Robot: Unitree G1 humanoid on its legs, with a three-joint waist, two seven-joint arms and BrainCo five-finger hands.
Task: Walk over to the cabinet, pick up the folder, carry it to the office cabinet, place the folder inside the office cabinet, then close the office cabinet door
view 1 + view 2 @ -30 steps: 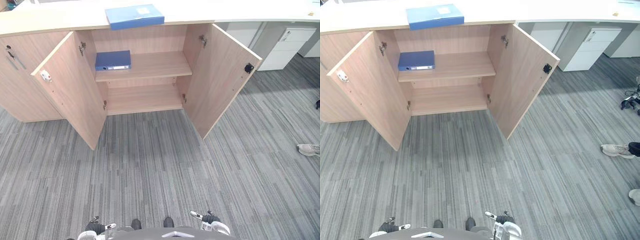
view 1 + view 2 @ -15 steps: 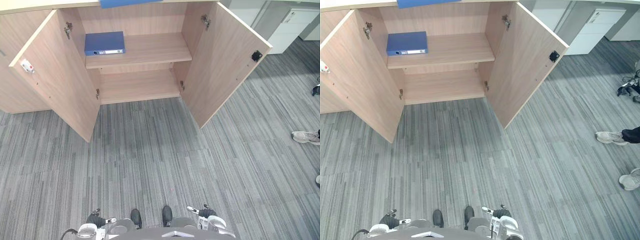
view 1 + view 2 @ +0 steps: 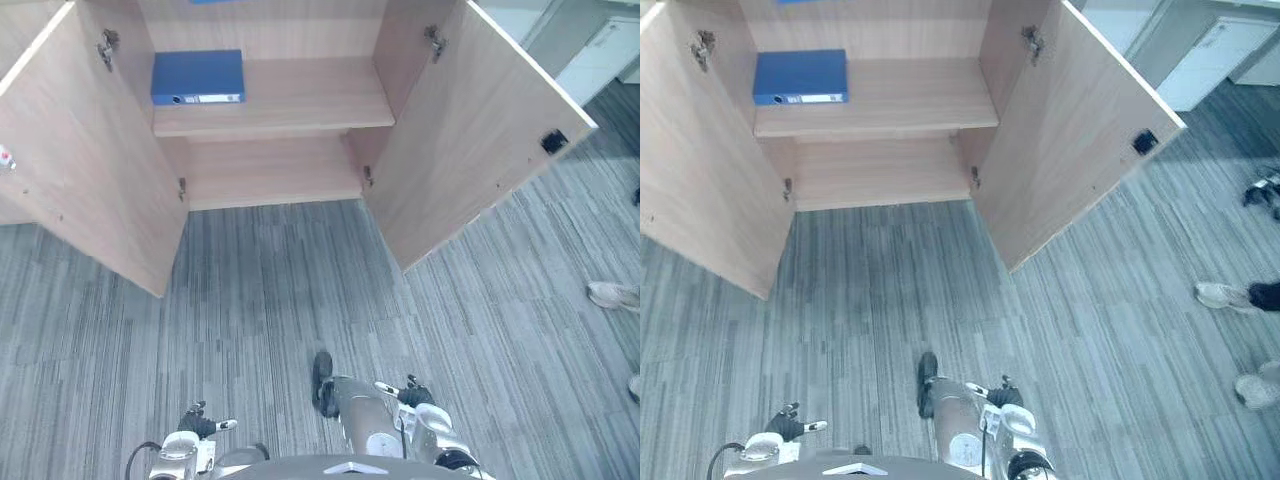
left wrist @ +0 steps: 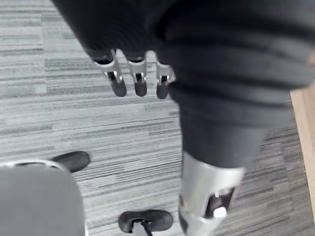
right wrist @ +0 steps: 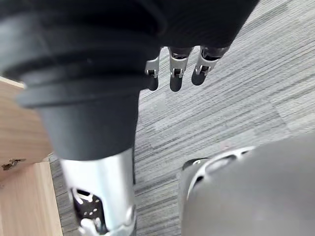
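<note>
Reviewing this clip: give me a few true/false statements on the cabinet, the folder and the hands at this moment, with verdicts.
1. The cabinet has both doors open. True.
2. The folder lies on the carpet. False: it lies flat on the upper shelf, at its left end.
3. The left hand holds the folder. False: its fingers hang relaxed over the carpet, empty.
4. The right hand is open and empty. True.
5. A person's shoe shows on the carpet to the right. True.
</note>
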